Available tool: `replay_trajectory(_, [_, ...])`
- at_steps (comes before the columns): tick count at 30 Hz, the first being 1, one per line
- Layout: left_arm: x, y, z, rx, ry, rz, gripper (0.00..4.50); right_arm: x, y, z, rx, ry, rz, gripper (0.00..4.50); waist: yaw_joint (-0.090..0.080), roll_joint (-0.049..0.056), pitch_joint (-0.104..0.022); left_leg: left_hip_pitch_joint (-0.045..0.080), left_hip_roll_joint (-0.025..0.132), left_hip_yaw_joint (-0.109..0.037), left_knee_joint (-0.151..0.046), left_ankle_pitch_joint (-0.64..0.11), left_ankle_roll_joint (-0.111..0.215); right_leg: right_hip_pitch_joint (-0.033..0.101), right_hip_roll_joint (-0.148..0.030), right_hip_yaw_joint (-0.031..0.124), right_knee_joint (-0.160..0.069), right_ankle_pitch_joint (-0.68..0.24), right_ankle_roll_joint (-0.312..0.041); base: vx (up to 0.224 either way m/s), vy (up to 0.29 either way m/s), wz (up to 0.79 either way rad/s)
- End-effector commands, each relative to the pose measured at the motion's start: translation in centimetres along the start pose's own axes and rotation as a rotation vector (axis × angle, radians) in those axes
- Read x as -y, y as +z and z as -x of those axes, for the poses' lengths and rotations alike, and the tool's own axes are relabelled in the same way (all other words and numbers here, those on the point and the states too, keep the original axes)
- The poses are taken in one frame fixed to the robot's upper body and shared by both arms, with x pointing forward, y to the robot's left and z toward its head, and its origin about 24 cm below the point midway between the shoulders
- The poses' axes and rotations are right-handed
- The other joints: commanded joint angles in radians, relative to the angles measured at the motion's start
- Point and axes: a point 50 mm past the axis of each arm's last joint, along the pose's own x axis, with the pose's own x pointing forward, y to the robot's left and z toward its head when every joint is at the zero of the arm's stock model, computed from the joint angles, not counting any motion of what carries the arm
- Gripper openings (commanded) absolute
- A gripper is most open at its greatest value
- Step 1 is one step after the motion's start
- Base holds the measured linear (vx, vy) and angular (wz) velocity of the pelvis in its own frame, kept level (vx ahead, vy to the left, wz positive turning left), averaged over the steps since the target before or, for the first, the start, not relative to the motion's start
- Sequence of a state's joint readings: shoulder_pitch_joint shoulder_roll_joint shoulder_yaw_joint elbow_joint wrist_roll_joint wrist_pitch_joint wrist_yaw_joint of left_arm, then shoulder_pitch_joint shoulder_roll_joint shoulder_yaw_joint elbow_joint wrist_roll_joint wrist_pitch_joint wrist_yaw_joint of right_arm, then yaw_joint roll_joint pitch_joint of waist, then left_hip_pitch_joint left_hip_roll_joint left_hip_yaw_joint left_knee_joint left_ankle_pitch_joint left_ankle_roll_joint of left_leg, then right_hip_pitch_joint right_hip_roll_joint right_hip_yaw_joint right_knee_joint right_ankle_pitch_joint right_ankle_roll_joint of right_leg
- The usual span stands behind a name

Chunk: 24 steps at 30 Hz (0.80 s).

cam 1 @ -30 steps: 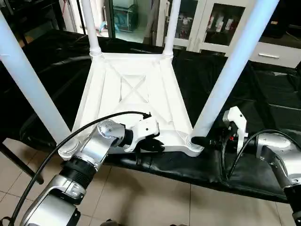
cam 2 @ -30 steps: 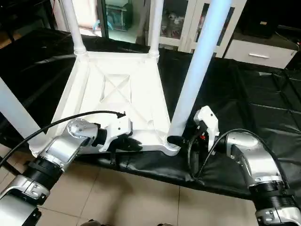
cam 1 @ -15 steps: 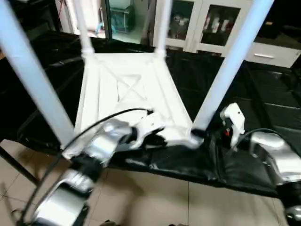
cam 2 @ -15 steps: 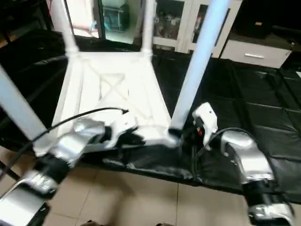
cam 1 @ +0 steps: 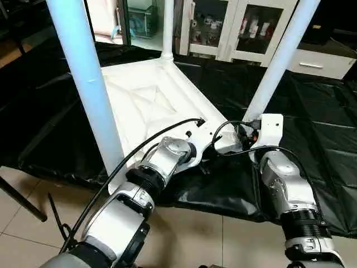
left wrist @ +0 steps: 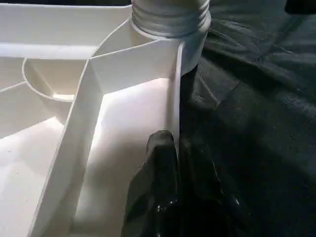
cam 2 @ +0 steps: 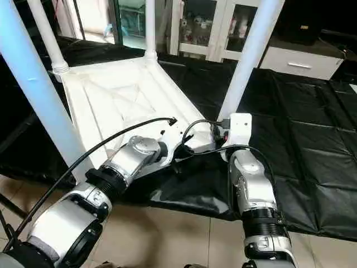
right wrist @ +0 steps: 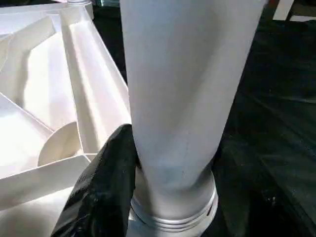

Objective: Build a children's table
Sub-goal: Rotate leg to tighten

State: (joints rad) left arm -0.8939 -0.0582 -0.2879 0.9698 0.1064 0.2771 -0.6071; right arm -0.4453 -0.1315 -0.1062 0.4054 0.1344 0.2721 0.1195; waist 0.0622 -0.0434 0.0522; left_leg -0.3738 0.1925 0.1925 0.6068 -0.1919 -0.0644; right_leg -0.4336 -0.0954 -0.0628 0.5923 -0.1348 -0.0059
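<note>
The children's table (cam 1: pixel 150 100) lies upside down on the black-sheeted work table, its X-ribbed underside up and its white legs standing up from the corner sockets. My left gripper (left wrist: pixel 178 148) is shut on the thin raised rim (left wrist: pixel 175 98) of the top near the front right corner, one black finger on each side. My right gripper (right wrist: pixel 173 173) is shut around the foot of the front right leg (cam 1: pixel 276 67), just above its threaded collar (right wrist: pixel 173 217). In the eye views both grippers meet at that corner, the left gripper (cam 1: pixel 209 162) beside the right gripper (cam 1: pixel 246 133).
The front left leg (cam 1: pixel 83 84) rises close to my left forearm. The black sheet (cam 1: pixel 323 145) spreads to the right and behind. White cabinets with glass doors (cam 1: pixel 234 28) stand at the back. Tiled floor (cam 1: pixel 189 240) lies below the work table's front edge.
The children's table has swung round on the work table. Both grips are as before. The table top's front edge now lies at a slant to the work table's edge.
</note>
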Motion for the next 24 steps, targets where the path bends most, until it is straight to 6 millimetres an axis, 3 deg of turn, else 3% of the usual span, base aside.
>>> replay_trajectory(1, [-2.4,2.5,1.2,0.099,0.172,-0.034,0.0,-1.7,-2.9,0.4,-0.117,0.059,0.014,1.88,0.001,-0.012,-0.075,0.009,0.021,-0.009,-0.072,-0.189,0.069,0.06,-0.043,0.029,-0.074,-0.272,-0.173,0.0,0.0,0.0])
replay_trajectory(4, [-2.8,2.0,1.4,0.091,0.178,-0.04,0.0,-1.9,-2.2,0.5,-0.059,0.113,0.017,1.88,0.001,-0.013,-0.071,0.012,0.022,-0.009,-0.075,-0.222,0.065,0.057,-0.044,0.028,-0.083,-0.338,-0.155,0.0,0.0,0.0])
replay_trajectory(6, [-3.0,1.8,1.5,0.09,0.175,-0.049,0.0,-2.0,-1.8,0.7,-0.027,0.147,0.022,2.44,0.002,-0.011,-0.069,0.012,0.022,-0.01,-0.076,-0.23,0.062,0.057,-0.045,0.028,-0.086,-0.361,-0.146,0.0,0.0,0.0])
replay_trajectory(8, [-3.0,1.7,1.6,0.087,0.171,-0.058,0.0,-1.9,-1.5,0.8,-0.006,0.156,0.031,2.6,0.002,-0.014,-0.069,0.01,0.022,-0.01,-0.077,-0.231,0.063,0.057,-0.043,0.028,-0.087,-0.369,-0.139,0.0,0.0,0.0])
replay_trajectory(10, [-3.0,1.7,1.6,0.094,0.162,-0.099,0.0,-1.5,-1.4,1.3,0.007,0.156,0.034,2.8,-0.012,-0.014,-0.069,-0.012,0.022,-0.021,-0.085,-0.229,0.056,0.073,-0.045,0.023,-0.083,-0.389,-0.108,0.0,0.0,0.0])
replay_trajectory(11, [-3.0,1.7,1.6,0.094,0.162,-0.099,0.0,-1.5,-1.4,1.3,0.007,0.156,0.034,2.92,-0.015,-0.014,-0.068,-0.014,0.021,-0.023,-0.085,-0.23,0.054,0.073,-0.045,0.021,-0.087,-0.405,-0.099,0.0,0.0,0.0])
replay_trajectory(13, [-3.0,1.6,1.6,0.094,0.158,-0.13,0.0,-1.0,-1.5,1.8,0.006,0.134,0.063,3.03,-0.018,-0.012,-0.074,-0.001,0.022,-0.021,-0.078,-0.213,0.054,0.062,-0.045,0.024,-0.089,-0.377,-0.112,0.0,0.0,0.0])
replay_trajectory(14, [-3.0,1.6,1.6,0.094,0.156,-0.137,0.0,-0.8,-1.5,1.9,0.005,0.129,0.067,3.08,-0.017,-0.013,-0.075,0.005,0.023,-0.017,-0.073,-0.188,0.065,0.059,-0.043,0.027,-0.082,-0.304,-0.146,0.0,0.0,0.0])
replay_trajectory(15, [-3.0,1.7,1.6,0.098,0.157,-0.174,0.0,0.0,-1.6,2.6,0.008,0.096,0.088,3.2,-0.016,-0.012,-0.074,-0.002,0.022,-0.017,-0.074,-0.158,0.08,0.063,-0.04,0.028,-0.075,-0.241,-0.167,0.0,0.0,0.0])
replay_trajectory(16, [-3.0,1.8,1.6,0.104,0.152,-0.19,0.0,0.3,-1.7,3.1,0.011,0.088,0.1,3.34,-0.014,-0.008,-0.074,-0.001,0.023,-0.016,-0.073,-0.151,0.086,0.063,-0.04,0.028,-0.072,-0.219,-0.173,0.0,0.0,0.0])
replay_trajectory(17, [-3.0,1.8,1.6,0.104,0.152,-0.19,0.0,0.3,-1.7,3.1,0.011,0.088,0.1,3.43,-0.013,-0.01,-0.073,0.001,0.024,-0.016,-0.073,-0.147,0.097,0.063,-0.041,0.028,-0.07,-0.204,-0.179,0.0,0.0,0.0])
replay_trajectory(18, [-3.0,1.8,1.5,0.112,0.149,-0.203,0.0,0.6,-1.7,3.6,0.014,0.083,0.11,3.48,-0.014,-0.01,-0.074,-0.003,0.023,-0.017,-0.073,-0.147,0.101,0.067,-0.042,0.026,-0.069,-0.209,-0.185,0.0,0.0,0.0])
replay_trajectory(19, [-2.8,2.1,1.5,0.136,0.136,-0.23,0.0,1.1,-1.8,4.4,0.016,0.074,0.121,3.51,-0.011,0.003,-0.072,0.001,0.023,-0.016,-0.073,-0.153,0.101,0.063,-0.042,0.027,-0.074,-0.214,-0.184,0.0,0.0,0.0])
replay_trajectory(20, [-2.6,2.3,1.4,0.151,0.128,-0.241,0.0,1.2,-1.9,4.7,0.016,0.071,0.123,3.57,-0.011,-0.001,-0.073,0.006,0.026,-0.016,-0.072,-0.157,0.106,0.062,-0.042,0.028,-0.072,-0.195,-0.19,0.0,0.0,0.0])
replay_trajectory(21, [-2.3,2.8,1.2,0.178,0.115,-0.278,0.0,1.5,-2.2,5.1,0.005,0.046,0.128,3.84,-0.009,-0.003,-0.074,0.002,0.025,-0.016,-0.073,-0.159,0.107,0.066,-0.043,0.027,-0.071,-0.195,-0.192,0.0,0.0,0.0])
replay_trajectory(24, [-2.1,3.2,1.1,0.186,0.106,-0.3,0.0,1.7,-2.5,5.3,-0.011,0.026,0.122,3.94,-0.008,0.0,-0.071,0.004,0.024,-0.015,-0.074,-0.183,0.103,0.063,-0.042,0.027,-0.078,-0.227,-0.195,0.0,0.0,0.0])
